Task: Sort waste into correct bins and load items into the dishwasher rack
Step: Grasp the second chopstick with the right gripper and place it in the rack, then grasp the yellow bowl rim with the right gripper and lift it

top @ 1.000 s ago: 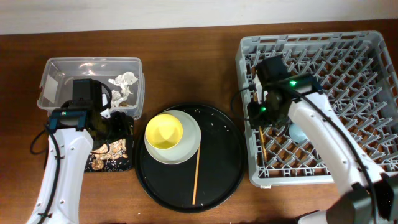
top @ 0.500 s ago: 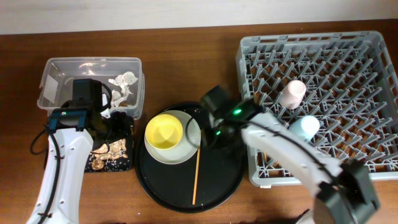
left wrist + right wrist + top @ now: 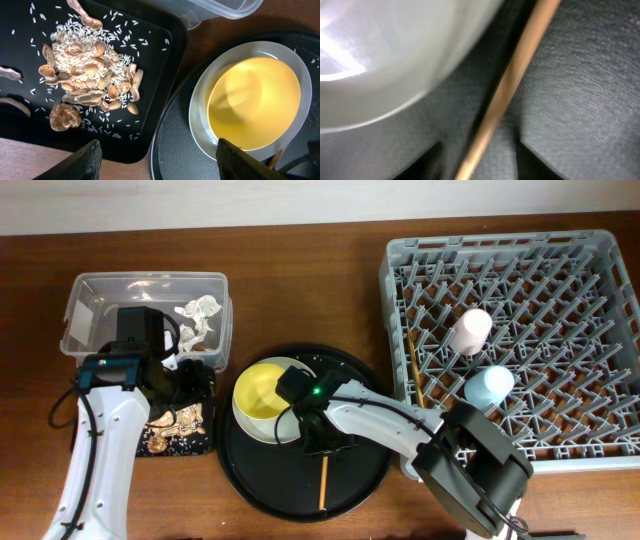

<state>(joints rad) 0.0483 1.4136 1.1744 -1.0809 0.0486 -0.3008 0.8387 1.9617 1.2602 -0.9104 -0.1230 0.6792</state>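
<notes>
My right gripper [image 3: 320,444] [image 3: 480,162] is open, low over the large round black tray [image 3: 365,395], its fingers on either side of a wooden chopstick [image 3: 323,485] [image 3: 506,90]. The other chopstick [image 3: 415,375] lies in the grey dishwasher rack [image 3: 600,250] with the pink cup [image 3: 470,330] and blue cup [image 3: 488,387]. The yellow bowl [image 3: 262,390] [image 3: 255,100] sits on the pale plate [image 3: 255,427] [image 3: 200,120] [image 3: 380,60]. My left gripper [image 3: 185,380] [image 3: 160,165] is open and empty above the black rectangular tray [image 3: 205,445] [image 3: 165,70], which holds food scraps [image 3: 170,425] [image 3: 90,75]. A white tissue [image 3: 200,308] lies in the clear tub [image 3: 145,280]. I cannot make out the wrapper.
The round tray's rim lies close to the black rectangular tray and to the rack's left wall. The clear tub's corner [image 3: 220,7] shows above the plate in the left wrist view. Brown table runs along the front.
My right arm has left the rack, where one chopstick now lies, and swung left and down onto the round tray over the second chopstick. The left arm has not moved.
</notes>
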